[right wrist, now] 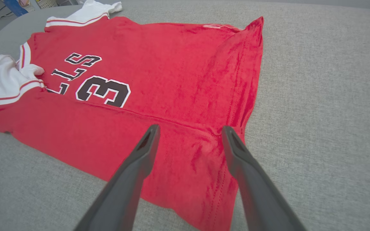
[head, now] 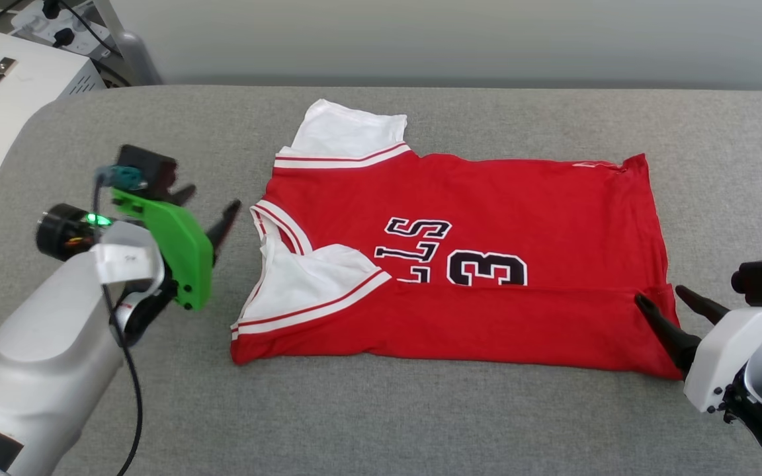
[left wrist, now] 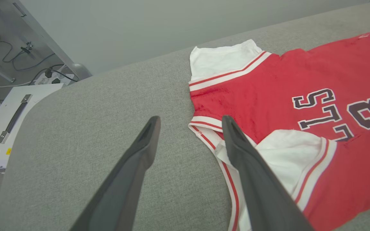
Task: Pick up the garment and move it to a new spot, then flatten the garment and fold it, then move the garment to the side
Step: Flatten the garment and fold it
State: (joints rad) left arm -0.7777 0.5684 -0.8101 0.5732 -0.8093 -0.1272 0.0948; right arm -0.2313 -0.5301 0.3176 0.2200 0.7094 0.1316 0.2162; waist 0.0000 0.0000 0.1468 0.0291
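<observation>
Our left gripper [head: 210,201] hangs just off the collar end of the garment [head: 520,198], its two long fingers spread wide and holding nothing. In the left wrist view one finger [left wrist: 252,179] crosses over the striped neckline [left wrist: 204,123], but we cannot tell whether it touches the cloth.

The garment lies flat across the middle of the grey padded surface [head: 421,410], collar to our left and hem to our right. We judge the move to a new spot and the flattening done, and the folding begun. The near long edge is turned up over the body, so the near sleeve [head: 301,277] lies on the chest and the fold covers the lower part of the lettering [head: 487,268]. The far sleeve [head: 348,135] lies out flat beyond the body, not yet folded in.

At the hem, our right gripper [head: 660,294] stands over the near corner with its fingers apart, empty too, its fingertips beside the end of the fold line.

Left to do, as we read it: bring the far side in, fold the garment across its length, then carry it to the side.
</observation>
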